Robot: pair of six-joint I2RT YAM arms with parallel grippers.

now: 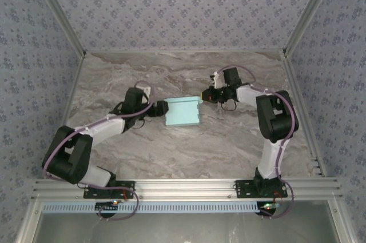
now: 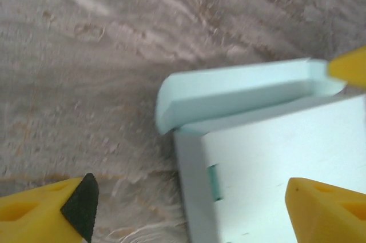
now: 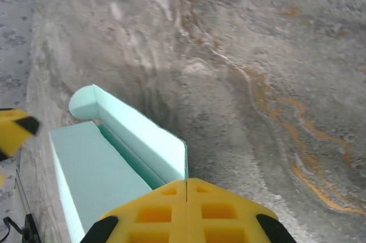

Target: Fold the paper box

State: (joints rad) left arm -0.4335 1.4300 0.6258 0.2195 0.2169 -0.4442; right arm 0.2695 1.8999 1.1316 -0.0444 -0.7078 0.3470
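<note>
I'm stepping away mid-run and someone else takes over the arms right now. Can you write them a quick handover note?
Grippers: the left gripper is open at the left end of the paper box, not gripping it. The right gripper is shut and seems to pinch the end of the lid flap.
Box: on the table, between the arms.
Done: the body is formed into a rectangular box.
Left: the lid flap stands raised; fold it down and tuck it in.

- The paper box (image 2: 274, 157) ran off the right and bottom edges at the left wrist.
- The desk (image 2: 114, 54) looked blurry there.
- At the right wrist, the right jaws hid the box's near end.
</note>
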